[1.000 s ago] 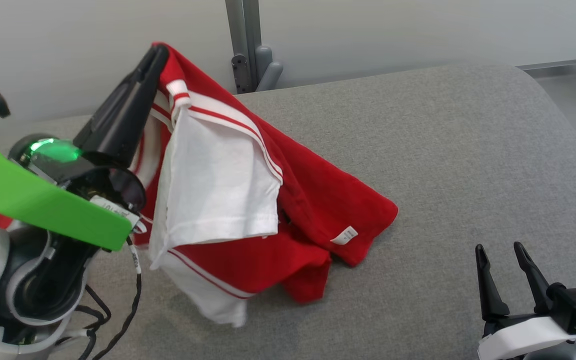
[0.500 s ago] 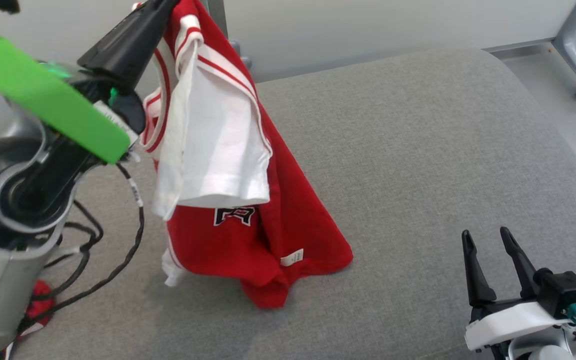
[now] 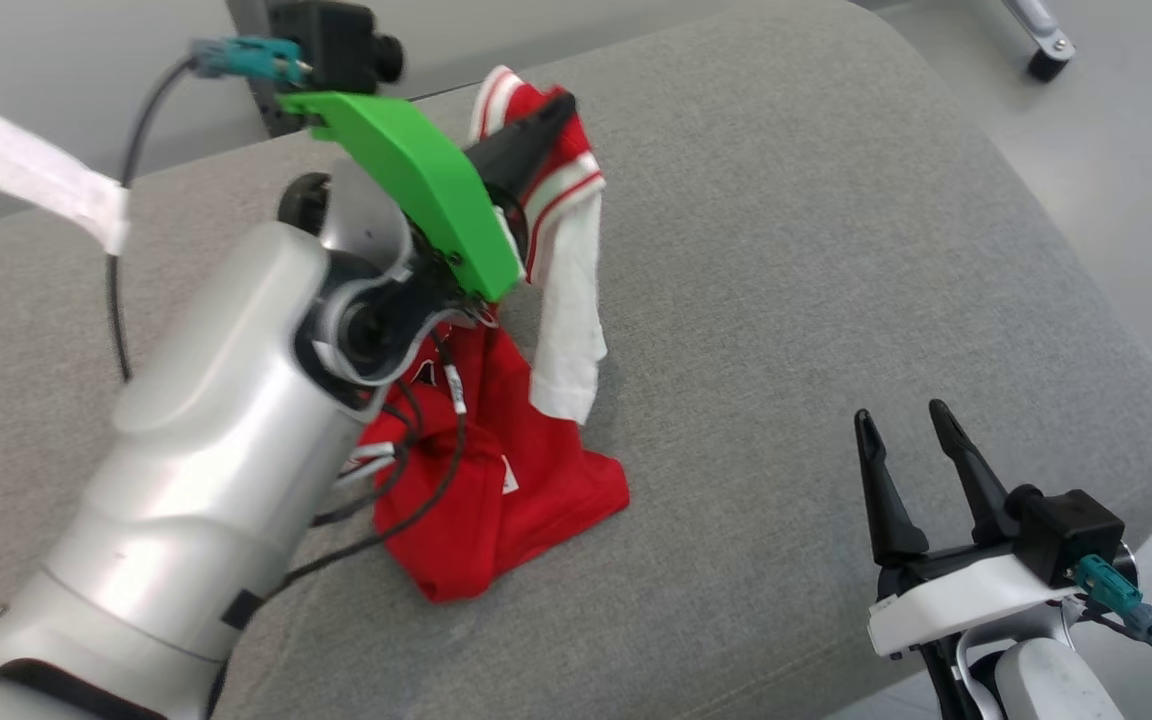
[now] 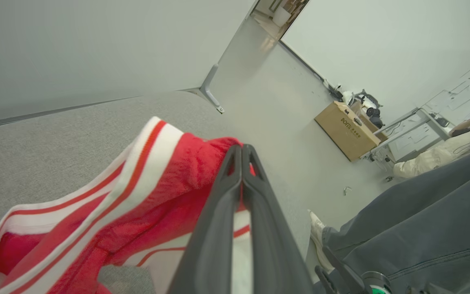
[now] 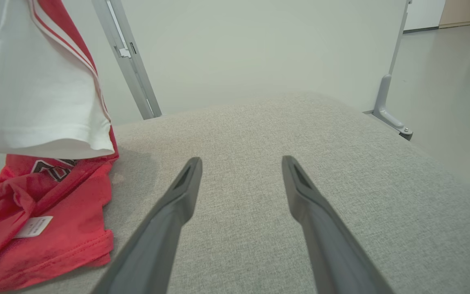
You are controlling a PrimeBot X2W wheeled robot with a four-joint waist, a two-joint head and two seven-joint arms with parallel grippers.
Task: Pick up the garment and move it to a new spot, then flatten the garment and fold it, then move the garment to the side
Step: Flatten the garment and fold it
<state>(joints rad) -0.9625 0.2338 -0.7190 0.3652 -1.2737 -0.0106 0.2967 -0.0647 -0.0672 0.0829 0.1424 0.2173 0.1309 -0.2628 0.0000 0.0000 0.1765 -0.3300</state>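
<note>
While your left hand (image 3: 556, 110) is clenched on the red cloth beside the striped ribbed trim of the red-and-white knit jersey (image 3: 516, 490), treat the cloth as light, limp and quick to slump. It keeps no shape of its own. The top hangs from your fingertips above the grey fabric-covered counter (image 3: 836, 250), a white sleeve (image 3: 571, 310) dangles free beside it, and the lower part lies bunched on the counter about midway along, nearer the near edge.

The trim is the thickest, firmest band, but the pinch is on the red knit beside it, and one grasp lets everything else twist and fold under itself. The knit should drag a little on the counter's fabric rather than slide.

Your right hand (image 3: 906, 425) is released, fingers spread, holding nothing, low by the near right corner and well apart from the heap. For flattening, it would probably do best to take a second hold on a hem or shoulder edge. The loose sleeve or the small white label (image 3: 509, 478) would be poorer choices.
</note>
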